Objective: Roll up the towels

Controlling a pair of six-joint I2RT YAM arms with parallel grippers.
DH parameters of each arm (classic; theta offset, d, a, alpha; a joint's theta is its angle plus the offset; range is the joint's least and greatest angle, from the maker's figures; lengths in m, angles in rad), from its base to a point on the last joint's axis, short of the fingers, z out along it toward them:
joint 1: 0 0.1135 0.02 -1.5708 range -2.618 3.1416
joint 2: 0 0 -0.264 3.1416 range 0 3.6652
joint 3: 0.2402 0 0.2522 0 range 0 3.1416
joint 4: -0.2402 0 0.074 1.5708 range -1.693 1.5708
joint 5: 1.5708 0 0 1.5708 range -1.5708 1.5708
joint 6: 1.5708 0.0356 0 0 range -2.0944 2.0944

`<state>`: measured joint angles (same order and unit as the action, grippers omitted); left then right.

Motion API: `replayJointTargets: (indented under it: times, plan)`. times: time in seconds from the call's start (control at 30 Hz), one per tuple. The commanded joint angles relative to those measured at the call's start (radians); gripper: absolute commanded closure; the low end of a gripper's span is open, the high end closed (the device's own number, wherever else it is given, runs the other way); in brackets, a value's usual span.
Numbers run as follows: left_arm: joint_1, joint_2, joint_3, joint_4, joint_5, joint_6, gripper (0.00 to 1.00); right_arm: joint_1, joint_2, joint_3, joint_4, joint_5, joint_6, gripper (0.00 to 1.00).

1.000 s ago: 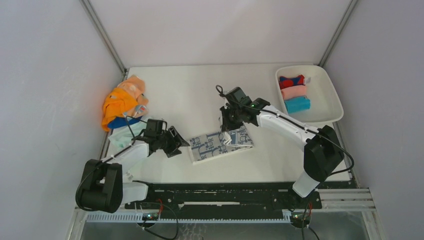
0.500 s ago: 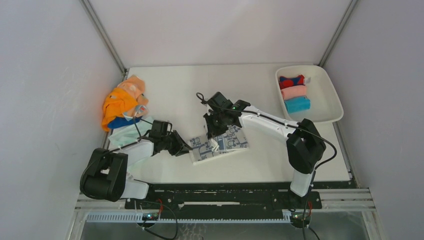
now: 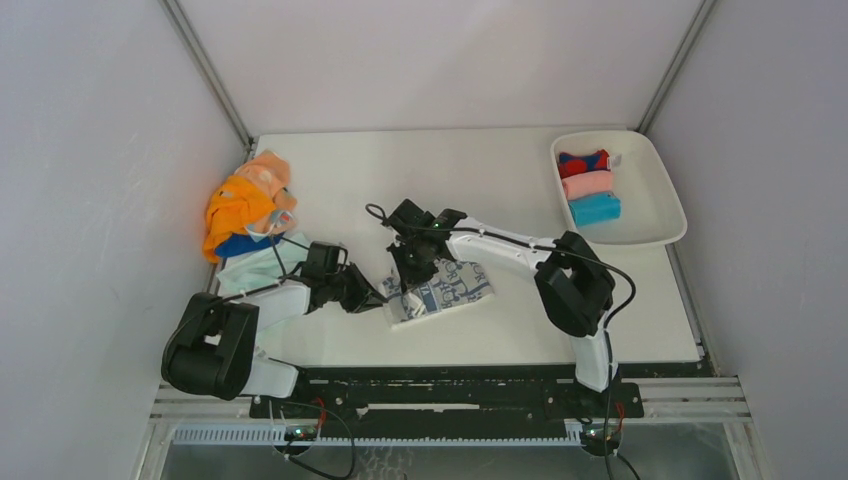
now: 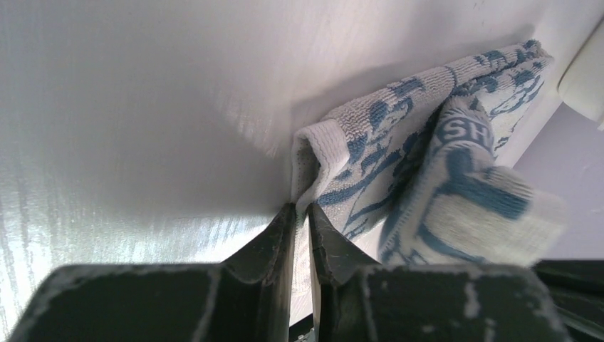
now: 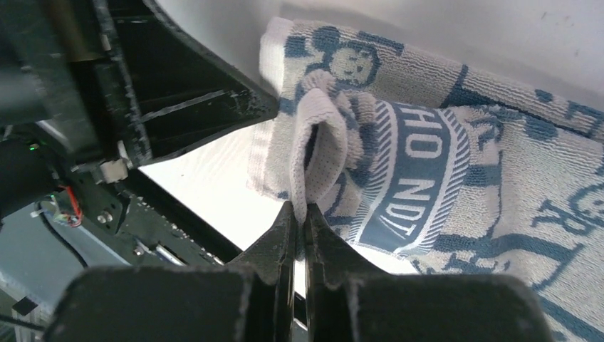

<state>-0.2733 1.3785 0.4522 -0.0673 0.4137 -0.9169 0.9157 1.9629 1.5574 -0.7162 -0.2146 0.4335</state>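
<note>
Printed towel, the white one with the blue-grey print, is lying on the desk a bit left of centre and toward the near edge, being folded over, with its right end carried across to the left end. The left fingers are nearly closed and pinching the hemmed corner at that end, right down at desk level. The right fingers are pressed together on a corner of the other end, brought over from the right and held above the left end, so both arms are crowded together there. My read is that this is a fold before the roll: bring the right end over to the left end. Terry like this is light, floppy and grippy rather than slippery. There's nothing to break, but it won't hold a shape by itself, so a loose first turn will probably sag open. I'd take it by the hem, which looks like the firmest bit, and hold near both corners of the short end rather than the middle, otherwise the roll goes cone-shaped. Further out, three rolled towels (red-and-blue, pink, bright blue) sit side by side in the white tray at the far right. A loose pile of orange, blue and mint ones waits at the left edge, so I'd guess roughly halfway done.
</note>
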Motion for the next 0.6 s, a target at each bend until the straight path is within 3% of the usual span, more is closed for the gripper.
replayJointTargets:
  times: [0.0, 0.57]
  plan:
    - [-0.017, 0.005, -0.032, -0.020, -0.037, 0.002, 0.83, 0.020, 0.032, 0.038, -0.003, 0.025, 0.036, 1.00]
    - [-0.047, 0.013, -0.027, -0.022, -0.051, -0.009, 0.84, 0.025, 0.081, 0.065, 0.033, 0.030, 0.106, 0.96]
